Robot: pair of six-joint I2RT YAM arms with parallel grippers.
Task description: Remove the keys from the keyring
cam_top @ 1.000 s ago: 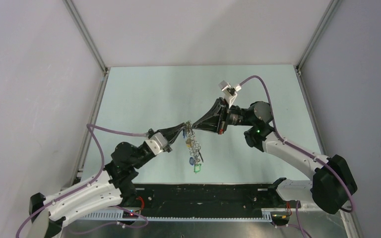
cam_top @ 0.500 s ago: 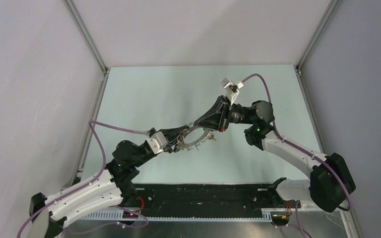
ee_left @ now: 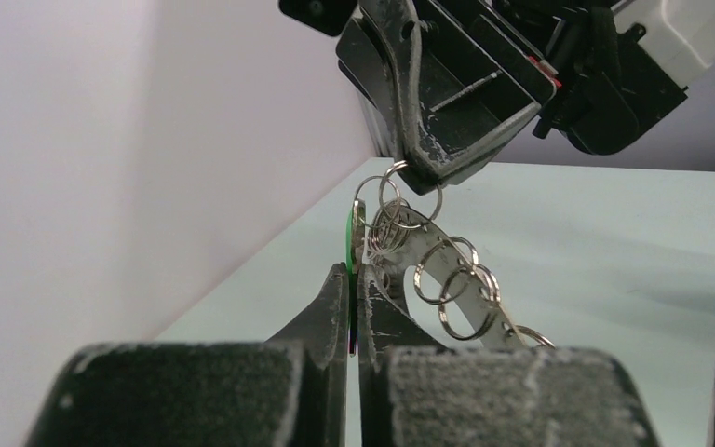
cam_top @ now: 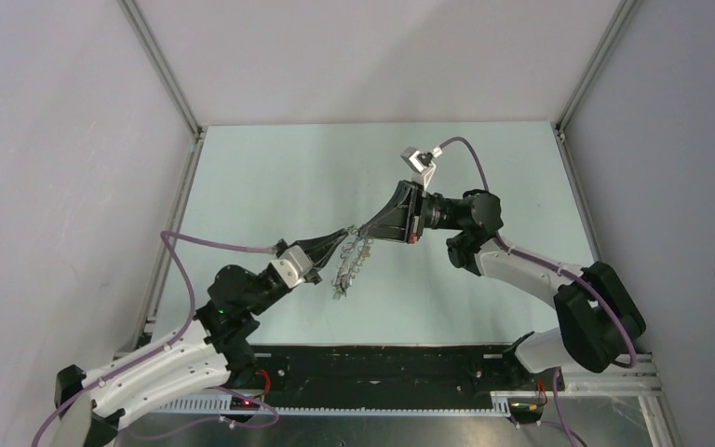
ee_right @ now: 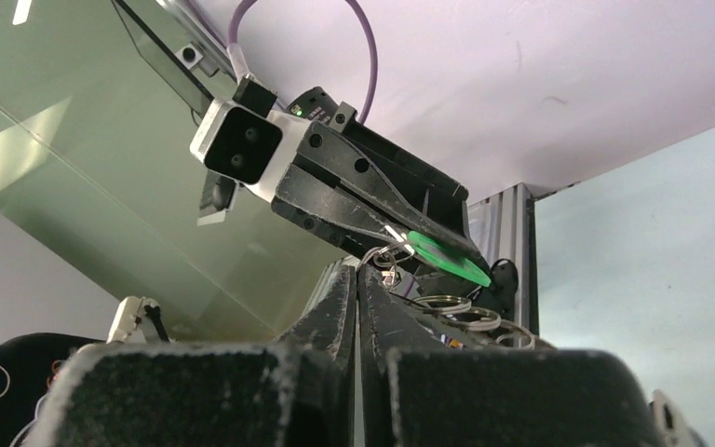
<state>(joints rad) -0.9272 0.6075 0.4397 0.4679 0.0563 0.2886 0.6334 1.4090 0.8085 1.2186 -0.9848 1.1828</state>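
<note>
Green is the easy bit to spot: the green tag point(ee_right: 447, 257) on one of the keys point(cam_top: 344, 273) is pinched flat between the closed fingers of the left gripper point(cam_top: 342, 239), and part of it pokes out past them. The right gripper point(cam_top: 365, 229) reaches in from the far right, squeezed tight as well. The two meet nose to nose in the air over the middle of the table point(cam_top: 270, 177).

The right one bites at the very top of the bunch, where the small wire rings point(ee_left: 456, 279) crowd against the keyring point(ee_left: 425, 244). Honestly, I can't tell which of those it actually has.

The keyring sits tilted between the two grippers with the wire rings threaded through the small holes along its flat band. The other keys dangle below it toward the near side. Can't tell from the top view whether the lowest ones touch the table.
</note>
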